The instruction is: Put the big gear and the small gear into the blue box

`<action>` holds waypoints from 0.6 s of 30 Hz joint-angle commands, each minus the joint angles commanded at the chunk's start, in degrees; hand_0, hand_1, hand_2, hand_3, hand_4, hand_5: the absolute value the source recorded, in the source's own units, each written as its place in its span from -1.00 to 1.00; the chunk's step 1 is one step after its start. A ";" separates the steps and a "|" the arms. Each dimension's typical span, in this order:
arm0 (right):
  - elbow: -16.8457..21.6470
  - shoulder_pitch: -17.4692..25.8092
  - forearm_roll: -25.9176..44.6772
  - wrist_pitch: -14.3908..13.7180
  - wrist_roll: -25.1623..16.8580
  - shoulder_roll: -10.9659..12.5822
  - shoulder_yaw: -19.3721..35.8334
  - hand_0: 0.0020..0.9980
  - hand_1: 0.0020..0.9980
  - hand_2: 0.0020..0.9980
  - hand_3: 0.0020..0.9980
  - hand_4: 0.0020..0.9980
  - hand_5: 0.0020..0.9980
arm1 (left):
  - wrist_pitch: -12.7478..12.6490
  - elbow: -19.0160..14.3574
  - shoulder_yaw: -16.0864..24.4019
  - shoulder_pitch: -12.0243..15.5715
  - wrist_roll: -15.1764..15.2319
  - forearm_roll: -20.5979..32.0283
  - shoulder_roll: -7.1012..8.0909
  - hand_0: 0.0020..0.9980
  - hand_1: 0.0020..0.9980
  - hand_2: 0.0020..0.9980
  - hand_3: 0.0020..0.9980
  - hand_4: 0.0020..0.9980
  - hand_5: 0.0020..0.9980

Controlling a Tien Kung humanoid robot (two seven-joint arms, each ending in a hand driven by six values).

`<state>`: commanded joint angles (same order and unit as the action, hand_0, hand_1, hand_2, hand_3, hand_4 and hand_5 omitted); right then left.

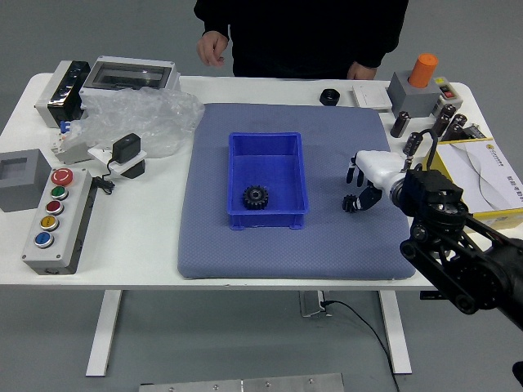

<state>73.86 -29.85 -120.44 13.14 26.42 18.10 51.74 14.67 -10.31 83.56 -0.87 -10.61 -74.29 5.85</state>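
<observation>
- the small gear point(350, 203) is on the blue-grey mat point(237, 253), outside the box and to its right in the view, close by the tips of the robot's right hand point(378, 173).
- the big gear point(256, 197) lies inside the blue box point(304, 181), near the wall on the robot's side; so one of the two seems done, and the small one is left.
- the right hand reaches in over the mat with its fingers apart, some pointing down beyond the small gear and the lower ones right beside it; i see no firm hold, though whether a tip touches the gear i cannot tell.
- what's left, as i judge it: close on the small gear, lift it over the box wall and let it drop beside the big one. it is little and low, so it could slip or get nudged away.
- at the far side stands a person point(302, 33), one hand point(212, 47) hanging by the table edge point(286, 83), the other point(361, 71) resting there, neither on the gears.
</observation>
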 joint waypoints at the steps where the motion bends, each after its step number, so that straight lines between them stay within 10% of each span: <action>1: 0.54 0.00 0.05 0.41 0.28 0.11 0.25 0.13 -0.06 -0.06 0.10 0.80 -0.85 | 0.00 0.00 -0.03 0.00 0.00 0.04 0.01 0.70 0.65 0.66 0.72 0.49 -0.39; 12: 7.81 -0.10 4.07 8.56 4.98 2.26 5.81 0.17 -0.03 -0.02 0.15 0.85 -0.71 | 0.01 0.00 -0.09 0.05 0.00 0.15 0.25 0.70 0.65 0.66 0.72 0.49 -0.39; 13: 7.99 -0.18 4.31 9.28 5.21 2.42 6.05 0.09 0.04 0.17 0.27 0.80 -0.06 | 0.02 0.00 -0.06 -0.03 0.01 0.10 0.27 0.70 0.65 0.66 0.72 0.49 -0.39; 18: 7.89 -0.46 4.72 11.55 5.67 2.71 6.30 0.09 0.04 0.17 0.27 0.80 -0.06 | 0.03 0.00 0.06 -0.52 0.03 -0.07 0.28 0.70 0.65 0.66 0.72 0.49 -0.39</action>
<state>81.75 -30.32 -115.72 24.69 32.09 20.81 58.04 14.71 -10.31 83.62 -1.39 -10.58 -74.36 6.13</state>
